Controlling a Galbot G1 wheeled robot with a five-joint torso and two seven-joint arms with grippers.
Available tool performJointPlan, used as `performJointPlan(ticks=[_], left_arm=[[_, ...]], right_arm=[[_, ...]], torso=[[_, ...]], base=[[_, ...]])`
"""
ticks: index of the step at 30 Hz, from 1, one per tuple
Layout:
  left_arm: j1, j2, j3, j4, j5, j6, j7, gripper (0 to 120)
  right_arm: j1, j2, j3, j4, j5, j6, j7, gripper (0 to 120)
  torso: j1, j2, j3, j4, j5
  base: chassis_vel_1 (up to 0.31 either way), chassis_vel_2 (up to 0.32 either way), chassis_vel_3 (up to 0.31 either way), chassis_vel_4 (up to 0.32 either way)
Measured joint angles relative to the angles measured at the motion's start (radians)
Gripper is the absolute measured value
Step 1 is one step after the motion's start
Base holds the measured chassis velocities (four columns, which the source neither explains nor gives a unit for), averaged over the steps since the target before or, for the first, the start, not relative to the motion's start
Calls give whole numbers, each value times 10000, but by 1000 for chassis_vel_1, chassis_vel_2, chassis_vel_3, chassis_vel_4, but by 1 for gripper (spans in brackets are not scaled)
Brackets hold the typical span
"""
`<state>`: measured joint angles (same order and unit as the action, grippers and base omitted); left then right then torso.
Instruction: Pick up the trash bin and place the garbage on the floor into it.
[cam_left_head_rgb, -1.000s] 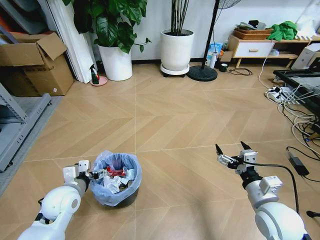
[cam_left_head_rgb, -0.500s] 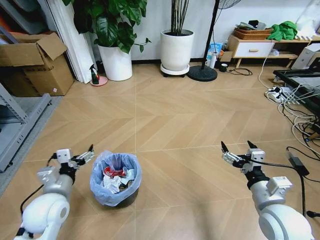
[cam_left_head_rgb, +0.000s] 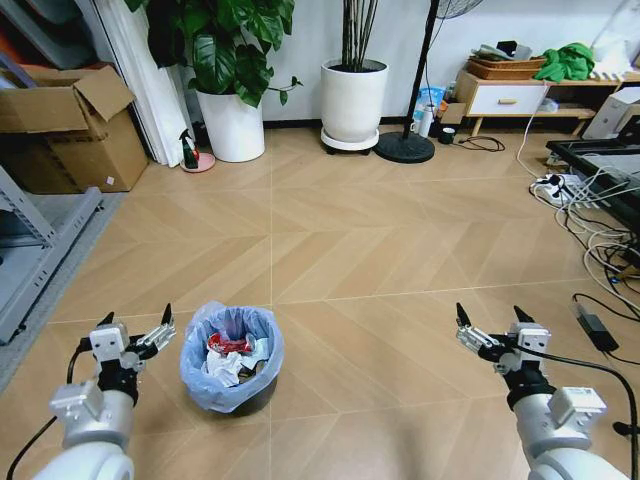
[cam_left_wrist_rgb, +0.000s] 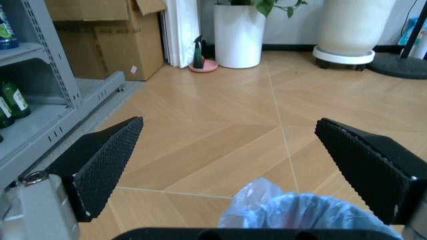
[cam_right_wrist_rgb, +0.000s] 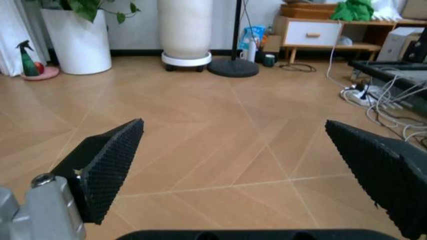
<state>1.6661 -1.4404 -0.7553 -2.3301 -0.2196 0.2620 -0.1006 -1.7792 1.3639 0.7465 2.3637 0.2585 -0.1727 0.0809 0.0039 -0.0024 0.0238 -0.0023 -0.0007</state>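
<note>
The trash bin (cam_left_head_rgb: 232, 385), black with a crinkly light-blue bag, stands upright on the floor (cam_left_head_rgb: 350, 250) at the lower left. Garbage lies inside it: a crushed red can (cam_left_head_rgb: 230, 343) and white paper wads (cam_left_head_rgb: 222, 366). My left gripper (cam_left_head_rgb: 136, 316) hovers open just left of the bin, apart from the rim, holding nothing. The left wrist view has its fingers (cam_left_wrist_rgb: 100, 165) spread wide, with the bag's edge (cam_left_wrist_rgb: 300, 215) below them. My right gripper (cam_left_head_rgb: 489, 312) is open over bare floor at the lower right, its pads (cam_right_wrist_rgb: 107, 165) spread with nothing between them.
Two white plant pots (cam_left_head_rgb: 232, 125) (cam_left_head_rgb: 353, 98) and a fan stand (cam_left_head_rgb: 405, 145) stand at the far wall. Cardboard boxes (cam_left_head_rgb: 75, 125) and a metal shelf (cam_left_head_rgb: 35, 260) line the left. Cables and a power strip (cam_left_head_rgb: 560, 187) sprawl at the right. The middle floor is open.
My left gripper has come off the bin's rim and drawn back to the left, fingers spread. The right gripper has pulled back toward me. The bin has stayed put.
</note>
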Motion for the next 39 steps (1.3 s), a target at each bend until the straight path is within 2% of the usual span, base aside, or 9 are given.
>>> performJointPlan(ticks=[7, 39], left_arm=[[97, 68, 198, -213, 36, 331, -340, 100], [202, 168, 867, -86, 252, 364, -424, 100]], right_arm=[[-14, -36, -2, 99, -159, -63, 86, 100], [7, -59, -23, 89, -153, -67, 99, 100]], torso=[[0, 0, 1, 1, -2], [1, 0, 1, 0, -2]], base=[[0, 0, 0, 0], [0, 0, 0, 0]])
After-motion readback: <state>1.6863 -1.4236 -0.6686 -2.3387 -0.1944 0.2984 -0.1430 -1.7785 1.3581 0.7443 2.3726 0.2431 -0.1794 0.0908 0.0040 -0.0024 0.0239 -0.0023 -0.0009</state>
